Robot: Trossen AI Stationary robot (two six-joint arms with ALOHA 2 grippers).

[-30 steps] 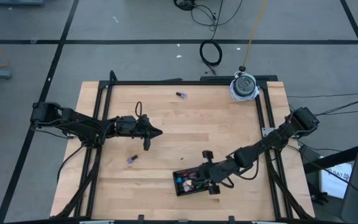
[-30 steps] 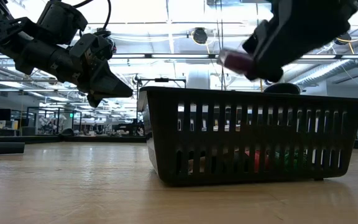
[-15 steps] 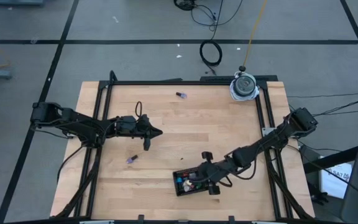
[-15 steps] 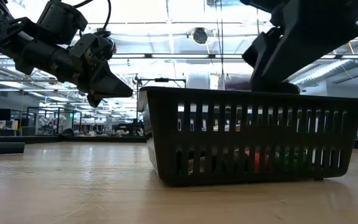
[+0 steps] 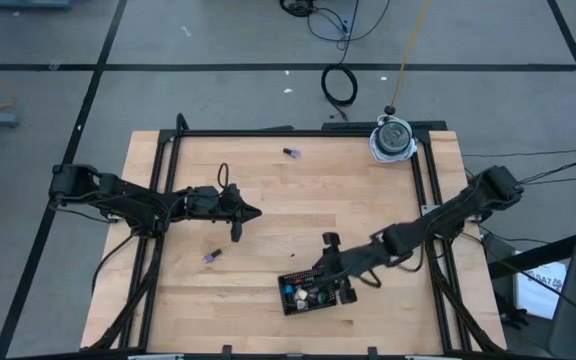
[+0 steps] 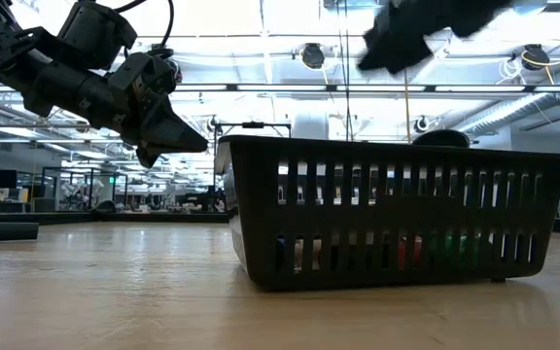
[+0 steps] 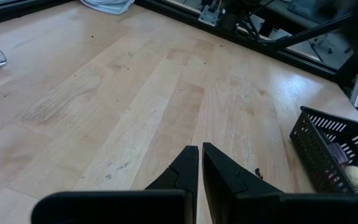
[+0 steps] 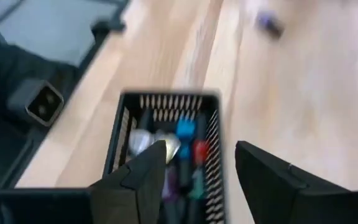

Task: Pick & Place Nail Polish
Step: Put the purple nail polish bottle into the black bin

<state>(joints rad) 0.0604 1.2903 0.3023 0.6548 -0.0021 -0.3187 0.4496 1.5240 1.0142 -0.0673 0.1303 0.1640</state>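
Hovering above the black basket [image 5: 317,292], the right gripper [image 8: 197,171] is spread wide and empty.
Bottles of nail polish [image 8: 188,152] lie blurred inside the basket, lower centre of the high view; one stray bottle [image 5: 212,257] lies left; the left gripper [image 7: 200,163] is pinched closed mid-tabletop [image 5: 358,205].

No text, label, brand, number or sign can be read in any view: nothing legible shows on the worktop [image 5: 298,225], the arms, or the black basket [image 6: 397,209] and the small bottles inside it
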